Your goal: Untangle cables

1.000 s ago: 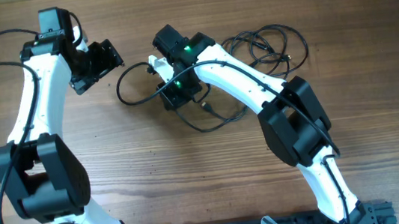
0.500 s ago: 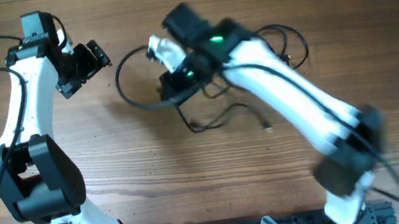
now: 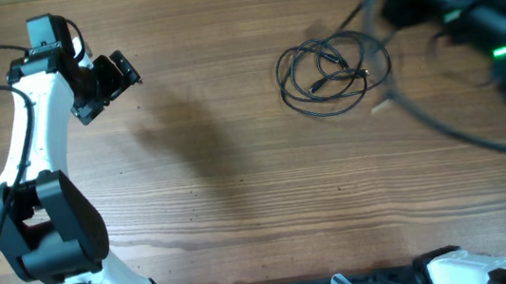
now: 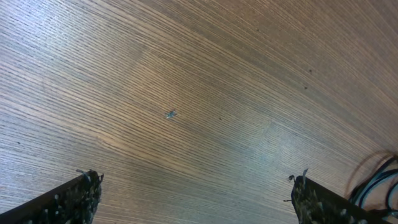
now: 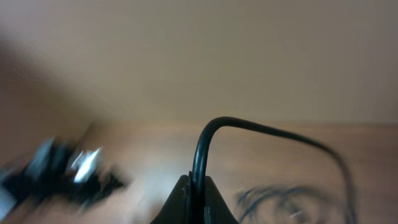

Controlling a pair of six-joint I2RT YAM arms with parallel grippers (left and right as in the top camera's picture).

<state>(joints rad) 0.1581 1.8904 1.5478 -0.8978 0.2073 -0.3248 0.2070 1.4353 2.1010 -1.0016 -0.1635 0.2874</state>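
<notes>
Cables (image 3: 327,74) are looking only partly untangled: one thin black cord (image 5: 196,158) is hanging pinched in the clamped right hand (image 5: 196,185), raised; below, the rest are lying coiled on the wooden bench (image 3: 240,191), the left hand (image 3: 110,82) gaping wide, empty.

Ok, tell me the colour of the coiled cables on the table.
Black. The coiled cables show best in the overhead view.
</notes>
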